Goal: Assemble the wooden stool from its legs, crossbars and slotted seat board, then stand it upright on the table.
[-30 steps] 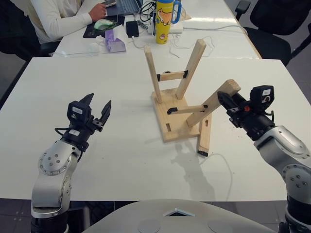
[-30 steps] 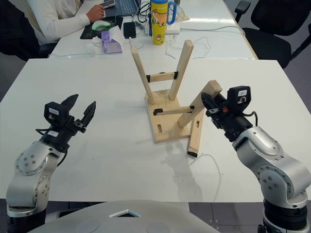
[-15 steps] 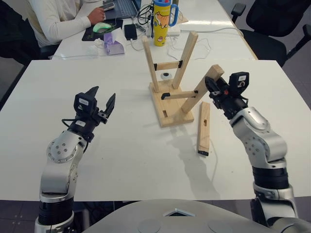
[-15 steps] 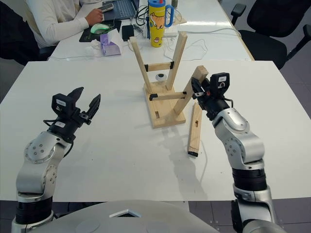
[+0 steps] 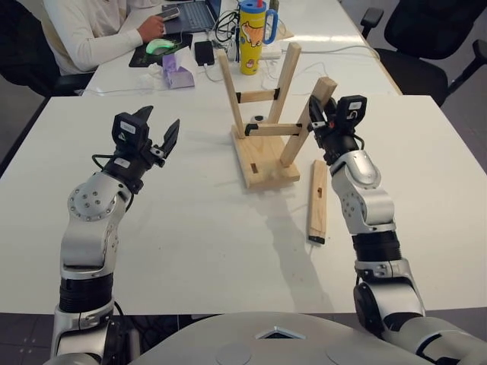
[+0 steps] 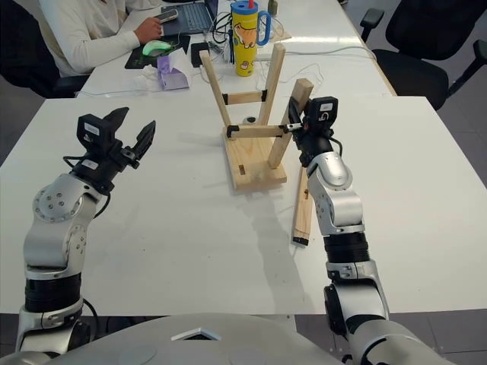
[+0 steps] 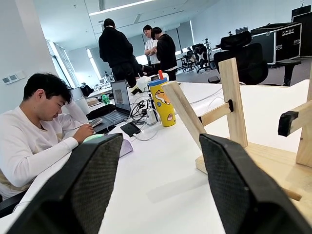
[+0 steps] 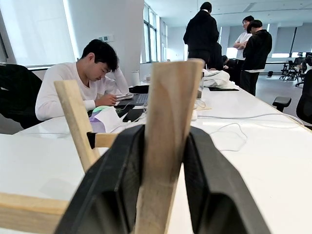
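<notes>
Loose leg: nearest item, flat on the white tabletop. Its long axis runs near-to-far. It lies just right of the seat board and appears not to touch it.

Left pincer: hovers over the left side of the tabletop, well apart from all the stool parts. Its fingers are spread wide with nothing between them.

Seat board: lies flat mid-tabletop with its slotted face up, so the partial stool sits upside down with its legs pointing upward.

Right pincer: pinches the held leg near its upper end, with fingers pressed against both flat sides. This leg is tilted. Its lower end meets the board's right edge and its upper end leans right and away. Whether that lower end sits in a slot is hard to make out.

Lower crossbar: roughly level, running from the held leg toward the left, with a black cap on its left end.

Far-left leg and far-right leg: rise from the board's far side and splay apart in a V. They are joined by the upper crossbar.

Yellow mug: stands on the adjoining table behind.
</notes>
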